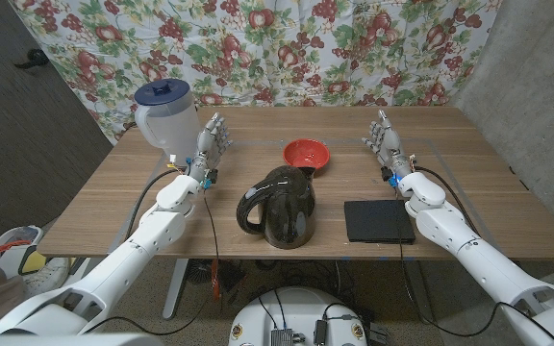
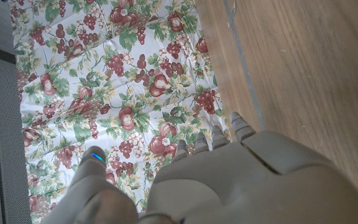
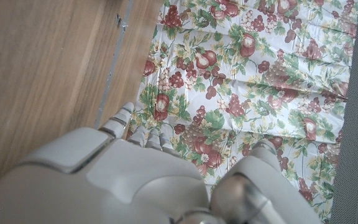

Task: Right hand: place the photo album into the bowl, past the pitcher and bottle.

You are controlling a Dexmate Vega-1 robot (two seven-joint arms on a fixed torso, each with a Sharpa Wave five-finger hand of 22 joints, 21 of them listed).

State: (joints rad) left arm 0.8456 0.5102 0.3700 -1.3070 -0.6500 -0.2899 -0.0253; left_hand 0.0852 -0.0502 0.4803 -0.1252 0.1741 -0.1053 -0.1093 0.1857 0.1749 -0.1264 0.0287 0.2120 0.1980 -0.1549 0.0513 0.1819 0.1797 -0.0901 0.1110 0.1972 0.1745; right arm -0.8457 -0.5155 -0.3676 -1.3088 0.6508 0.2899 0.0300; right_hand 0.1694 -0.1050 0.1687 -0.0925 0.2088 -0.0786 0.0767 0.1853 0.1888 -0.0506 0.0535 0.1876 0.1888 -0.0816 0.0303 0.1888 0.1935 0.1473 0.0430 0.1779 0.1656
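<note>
The album (image 1: 378, 220) is lying flat, long axis seemingly across the table; both hands, left (image 1: 212, 141) and right (image 1: 385, 137), are being held spread, empty.

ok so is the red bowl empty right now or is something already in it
Empty. The head view shows only bare red inside the red bowl; the flat black photo album lies closed on the wooden table, apart from it.

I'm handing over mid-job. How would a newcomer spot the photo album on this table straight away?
Start at the wooden table and find the dark glossy pitcher near its middle. The photo album lies flat beside it on the robot's right, near the front edge, by the right arm. It is the only flat black rectangle; the red bowl is round.
</note>
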